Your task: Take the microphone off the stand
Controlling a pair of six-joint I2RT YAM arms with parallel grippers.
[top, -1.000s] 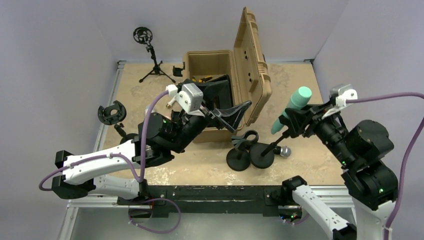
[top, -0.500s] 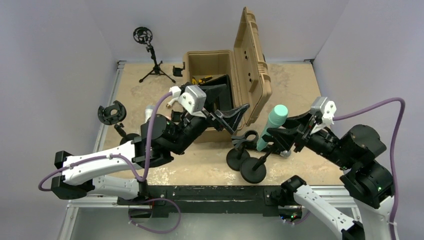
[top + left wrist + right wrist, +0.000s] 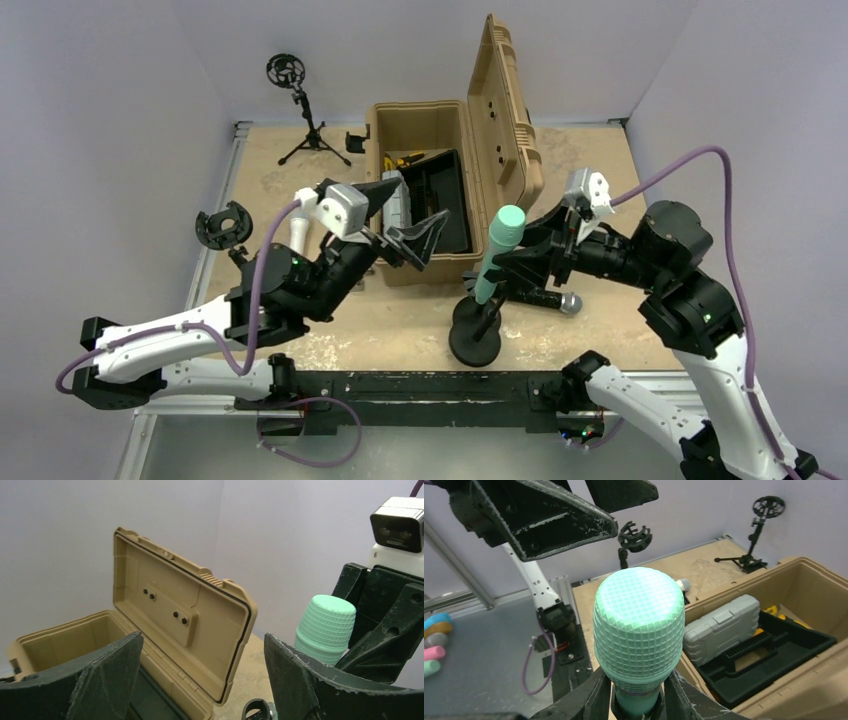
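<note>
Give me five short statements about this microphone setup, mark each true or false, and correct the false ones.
1. The right gripper is clamped on the green microphone. True.
2. The left gripper is also gripping the microphone. False: its jaws are spread wide and hold nothing.
3. The tan case is shut. False: its lid stands raised.
4. A grey tool box lies inside the tan case. True.
5. A small tripod stand stands near the far left corner of the table. True.

top: overhead, wide | wrists: close, level | shared: microphone (image 3: 497, 255), case (image 3: 512, 120)
</note>
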